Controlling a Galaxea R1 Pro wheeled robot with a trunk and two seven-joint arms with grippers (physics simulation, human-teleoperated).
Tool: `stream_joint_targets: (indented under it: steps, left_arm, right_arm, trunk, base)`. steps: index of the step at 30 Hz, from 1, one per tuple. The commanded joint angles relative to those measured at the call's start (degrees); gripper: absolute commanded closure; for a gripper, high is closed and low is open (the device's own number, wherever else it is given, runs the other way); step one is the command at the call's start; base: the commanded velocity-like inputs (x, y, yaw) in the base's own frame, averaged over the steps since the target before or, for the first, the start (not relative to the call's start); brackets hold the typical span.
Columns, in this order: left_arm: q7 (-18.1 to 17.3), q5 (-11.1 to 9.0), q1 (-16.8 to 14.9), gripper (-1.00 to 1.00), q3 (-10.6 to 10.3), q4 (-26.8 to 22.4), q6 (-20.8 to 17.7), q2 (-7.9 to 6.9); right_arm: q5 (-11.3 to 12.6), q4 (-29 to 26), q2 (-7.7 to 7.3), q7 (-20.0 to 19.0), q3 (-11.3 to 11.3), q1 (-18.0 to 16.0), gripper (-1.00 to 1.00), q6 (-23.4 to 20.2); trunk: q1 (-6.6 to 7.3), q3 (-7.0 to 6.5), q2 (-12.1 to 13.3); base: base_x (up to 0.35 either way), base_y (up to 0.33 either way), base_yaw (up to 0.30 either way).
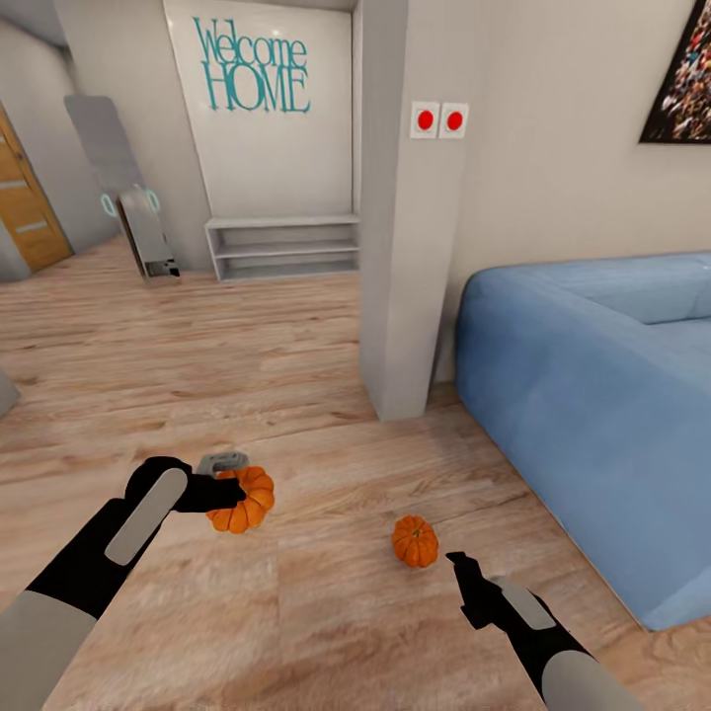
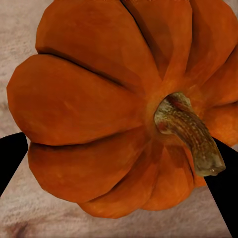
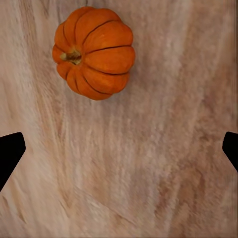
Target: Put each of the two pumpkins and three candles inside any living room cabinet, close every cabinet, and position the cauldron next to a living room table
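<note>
On the living room's plank floor [image 1: 296, 395], my left gripper [image 1: 229, 491] clamps 1 pumpkin [image 1: 247, 499]; the second pumpkin [image 1: 415, 541] sits at 11 o'clock from my wide-open right gripper [image 1: 462, 568]. Both look light, rigid, slick-ribbed; I'd pinch across the belly.

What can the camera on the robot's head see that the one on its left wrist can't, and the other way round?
Head view alone: the blue sofa, the "Welcome HOME" lettering, the grey shelf, a second pumpkin on the wooden floor, and the right gripper. Left wrist view alone: the stem of the held pumpkin, close up. Both: that pumpkin, the left gripper's black fingers either side of it, and the floor.
</note>
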State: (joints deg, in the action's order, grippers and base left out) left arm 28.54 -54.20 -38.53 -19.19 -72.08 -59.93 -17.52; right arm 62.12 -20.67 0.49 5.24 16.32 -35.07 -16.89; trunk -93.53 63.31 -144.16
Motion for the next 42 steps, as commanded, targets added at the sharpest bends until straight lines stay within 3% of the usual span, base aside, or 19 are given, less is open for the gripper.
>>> stream_joint_targets:
  steps: [1,9,22,31,38,42]
  left_arm:
    - [0.6,-0.6,-0.1,1.0,-0.1,-0.1,0.0,-0.06]
    - [0.6,-0.6,-0.1,1.0,-0.1,-0.1,0.0,-0.06]
    - [0.6,-0.6,-0.1,1.0,-0.1,-0.1,0.0,-0.06]
    - [0.6,-0.6,-0.1,1.0,-0.1,-0.1,0.0,-0.06]
    - [0.5,-0.6,-0.1,1.0,0.0,-0.4,-0.1,-0.14]
    - [0.5,-0.6,0.1,1.0,0.1,-2.9,-0.1,-0.48]
  right_arm:
    - [0.5,-0.2,0.04,0.4,0.2,0.0,-1.0,-0.2]
    - [0.5,-0.2,0.04,-3.9,0.1,0.0,-1.0,-0.2]
    - [0.5,-0.4,0.04,-5.0,0.1,0.1,-1.0,0.0]
    - [0.6,-0.5,0.04,-8.9,0.4,0.3,-1.0,0.5]
    - [0.5,-0.6,0.04,-9.3,0.3,0.3,-1.0,0.7]
    - [0.5,-0.6,0.04,-9.3,0.3,0.3,-1.0,0.7]
  trunk:
    - [-0.01,0.28,0.0]
    - [-0.21,2.05,-0.1]
    - [-0.55,4.93,-0.3]
    - [-0.78,6.93,-0.4]
    - [-0.78,6.93,-0.4]
    - [-0.78,6.93,-0.4]
  base:
    - [0.0,0.0,0.0]
    - [0.0,0.0,0.0]
    - [0.0,0.0,0.0]
    - [0.0,0.0,0.0]
    - [0.0,0.0,0.0]
    - [0.0,0.0,0.0]
